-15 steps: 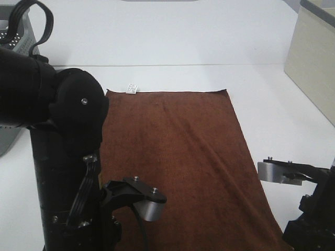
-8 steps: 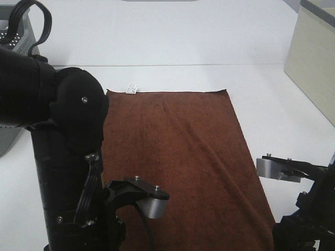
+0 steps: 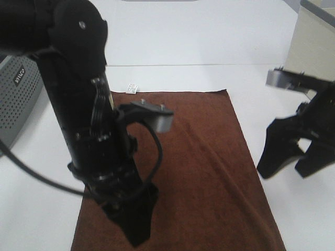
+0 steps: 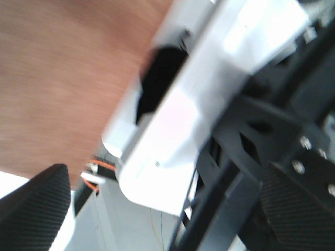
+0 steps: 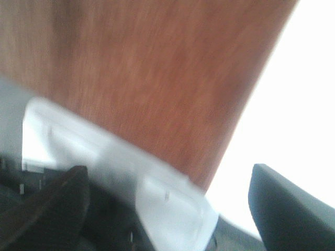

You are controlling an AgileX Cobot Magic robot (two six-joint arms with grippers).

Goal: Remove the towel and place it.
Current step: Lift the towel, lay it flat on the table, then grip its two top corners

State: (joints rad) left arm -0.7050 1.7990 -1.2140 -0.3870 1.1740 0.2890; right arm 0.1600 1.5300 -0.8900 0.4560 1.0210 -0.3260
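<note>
Two grippers, and both have let go: jaws spread wide, nothing between the pads! The towel [image 3: 204,157] lies flat on the white bench [image 3: 183,42], mid-scene, its long sides running near to far and its white tag [image 3: 132,88] at the far-left corner. The left gripper [image 3: 135,222] hangs over the towel's near-left part. The right gripper [image 3: 294,163] hovers over bare bench just right of the towel's right edge. A grey basket [image 3: 18,99] sits off to the left, and a beige box [image 3: 314,52] stands far right.

My read on the cloth: soft, limp terry, light, nothing to break, with plenty of nap to pinch. It'll sag and drape, so take it at two corners of one short edge, one gripper each.

Against a second ago, both arms were low at the near edge; now they've risen and swung farther in. The towel hasn't shifted.
</note>
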